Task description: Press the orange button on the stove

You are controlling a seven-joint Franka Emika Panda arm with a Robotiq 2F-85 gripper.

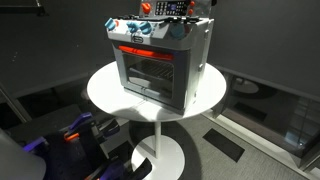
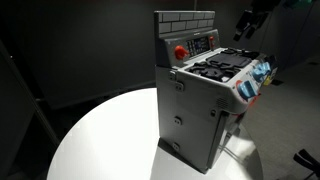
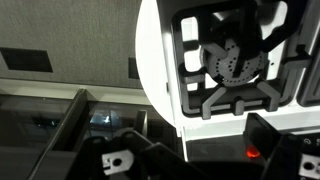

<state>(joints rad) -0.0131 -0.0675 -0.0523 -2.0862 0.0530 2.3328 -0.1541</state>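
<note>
one orange button (image 2: 180, 52) is what i am after. it sits on the upright tiled back panel of the stove (image 2: 205, 110), toward the panel's 9 o'clock end, just beside a small dark display. the stove stands upright on the round white table (image 2: 100, 130). in the exterior view that faces its glass door, the same button (image 1: 147, 8) shows at the stove's 12 o'clock, above the knobs.

my fingers (image 2: 250, 20) hang in the air off the stove's 2 o'clock corner, above the hob and well apart from the button, touching nothing. in the wrist view i look down on a burner (image 3: 232, 62) at about 1 o'clock, with the table's white edge curving through 10 o'clock. both fingers show dark along the 6 o'clock edge, spread wide with nothing gripped between them. a red glint shows near 5 o'clock, and i cannot say what it is.

i judge this to be the approach: the button is not yet pressed. the next move calls for travelling across the hob toward the back panel, then lowering until one fingertip is level with the button. since the button faces forward, the push should go flat into the panel. drawing the fingers together first might give a firmer tip. the stove looks light, so a hard shove could slide or tip it.
</note>
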